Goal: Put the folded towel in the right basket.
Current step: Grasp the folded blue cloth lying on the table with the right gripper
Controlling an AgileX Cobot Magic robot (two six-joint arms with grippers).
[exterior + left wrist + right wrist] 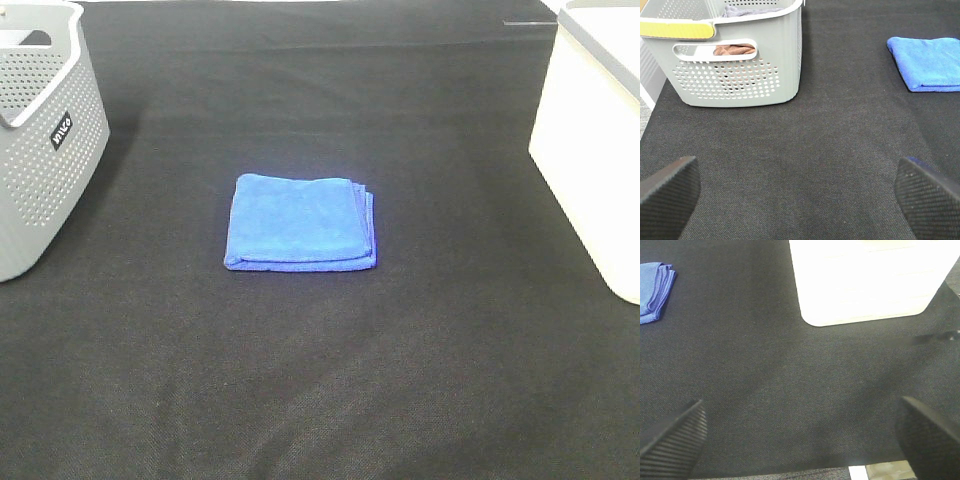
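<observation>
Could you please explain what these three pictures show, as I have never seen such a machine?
It is a robot with two arms, each ending in a two-fingered hand. One picture looks down from a camera mounted high; the other two come from cameras on the wrists. On the black cloth lies a folded blue towel. A grey perforated basket stands at the left and already holds some cloth; a plain white basket stands at the right. The left hand and the right hand are both open and hold nothing; only their dark fingertips show.
</observation>
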